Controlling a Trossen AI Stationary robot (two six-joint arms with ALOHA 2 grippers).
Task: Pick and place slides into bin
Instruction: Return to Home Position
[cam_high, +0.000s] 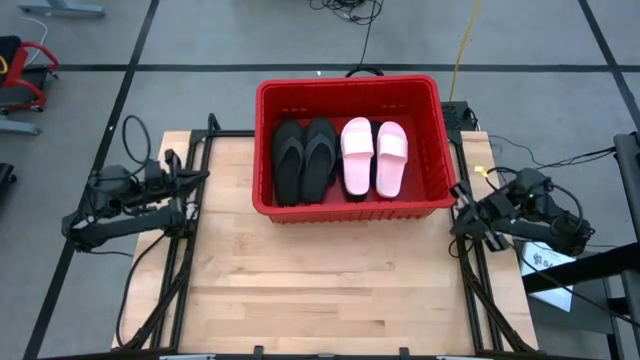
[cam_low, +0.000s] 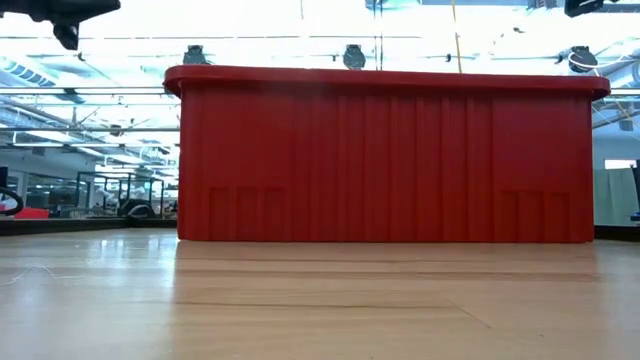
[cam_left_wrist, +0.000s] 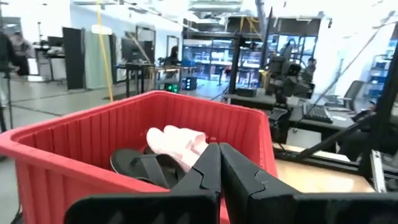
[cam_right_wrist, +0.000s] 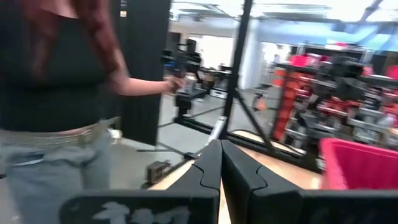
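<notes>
Since the slides (cam_high: 320, 155) lie inside the bin (cam_high: 350, 82), packing looks done; my left arm (cam_high: 130, 205) and right arm (cam_high: 520, 215) wait either side of the bin, jaws closed tight, empty, needing only parking.

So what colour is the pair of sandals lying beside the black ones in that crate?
Those are pale pink slides, clearest in the high view.

Low view: slides (cam_high: 320, 155) behind bin (cam_low: 380, 160) wall

Two dark arms, cables all over
Left arm (cam_high: 125, 205) and right arm (cam_high: 525, 215) are chunky matte black with thin black cables (cam_high: 124, 130) looping off; fingers (cam_left_wrist: 202, 177) are black angular wedges with stepped notches.
</notes>
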